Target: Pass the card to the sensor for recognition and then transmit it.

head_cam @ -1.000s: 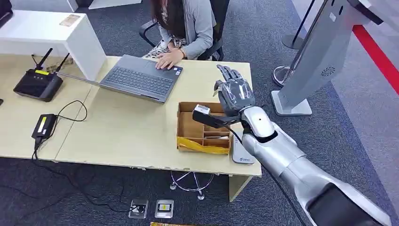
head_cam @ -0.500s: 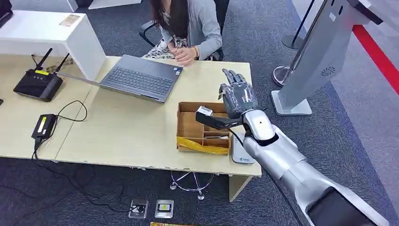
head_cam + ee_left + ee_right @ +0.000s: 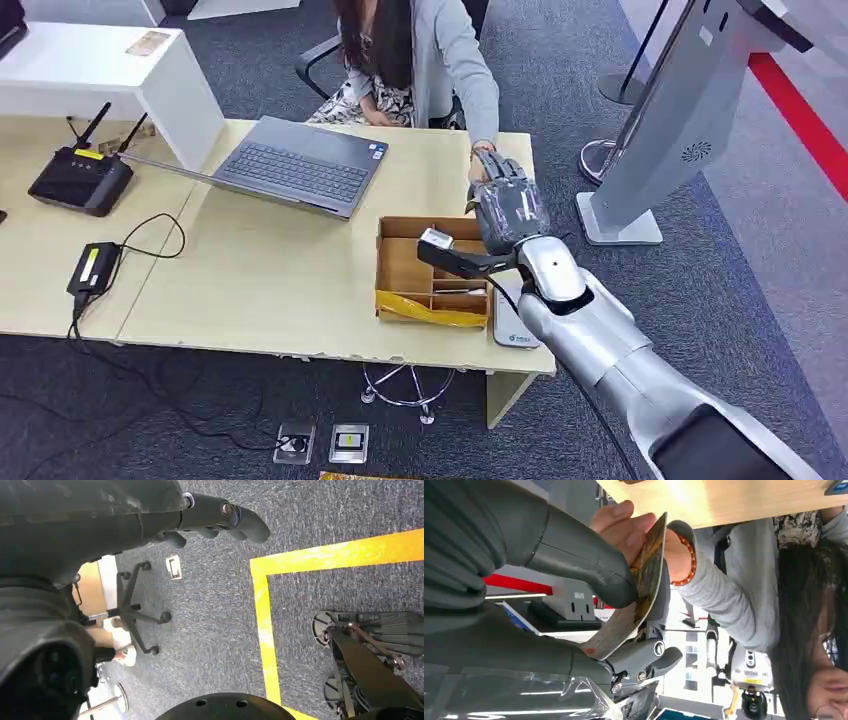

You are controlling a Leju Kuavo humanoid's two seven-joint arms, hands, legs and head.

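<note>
My right hand is raised over the table's right end, just beyond the cardboard box. In the right wrist view it pinches a brownish printed card between its thumb and its fingers. A seated person in a grey cardigan has stretched an arm out, and their hand grips the card's far end; that hand meets my fingertips in the head view. A white card sensor lies flat by the box, under my forearm. My left hand hangs above the carpet with nothing in it.
An open laptop lies in front of the person. A black router and a power adapter sit on the left table. A grey kiosk stand rises to the right of the table.
The person has taken their hand off the laptop and reached across to my right hand, now gripping the card. My right hand has sunk slightly toward me.
</note>
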